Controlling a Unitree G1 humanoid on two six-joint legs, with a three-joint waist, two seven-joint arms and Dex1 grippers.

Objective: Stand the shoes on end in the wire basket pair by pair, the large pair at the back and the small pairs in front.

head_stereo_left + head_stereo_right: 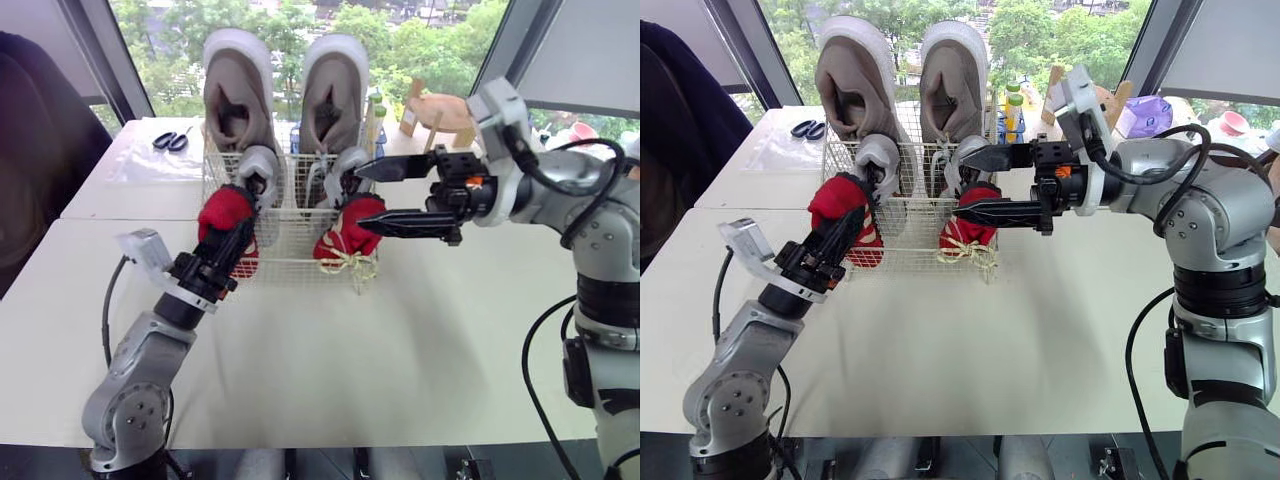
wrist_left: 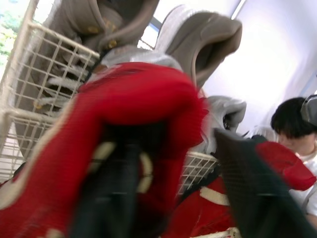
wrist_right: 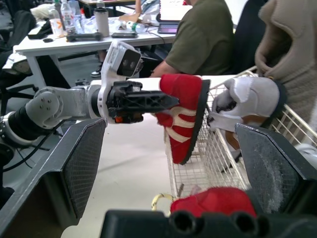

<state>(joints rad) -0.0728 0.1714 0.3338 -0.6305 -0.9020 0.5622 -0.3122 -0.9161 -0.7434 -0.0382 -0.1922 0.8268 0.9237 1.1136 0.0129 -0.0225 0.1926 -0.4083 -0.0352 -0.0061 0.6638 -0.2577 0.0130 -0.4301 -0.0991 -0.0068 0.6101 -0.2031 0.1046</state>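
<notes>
A white wire basket [image 1: 300, 264] stands mid-table. Two large taupe shoes [image 1: 238, 90] [image 1: 335, 90] stand on end at its back, and two small grey-white shoes [image 1: 260, 170] [image 1: 335, 172] stand in front of them. My left gripper [image 1: 238, 236] is opening on a small red shoe [image 1: 224, 210], held upright at the basket's front left corner. The other red shoe [image 1: 352, 236] sits at the front right, with straw-coloured laces hanging over the wire. My right gripper [image 1: 360, 197] is open just above it, one finger over the other.
Black-handled scissors [image 1: 172, 140] lie on a clear bag at the back left. A wooden toy animal [image 1: 440, 110] and bottles [image 1: 1010, 105] stand behind the basket on the right. A seated person [image 3: 208, 34] is in the right wrist view.
</notes>
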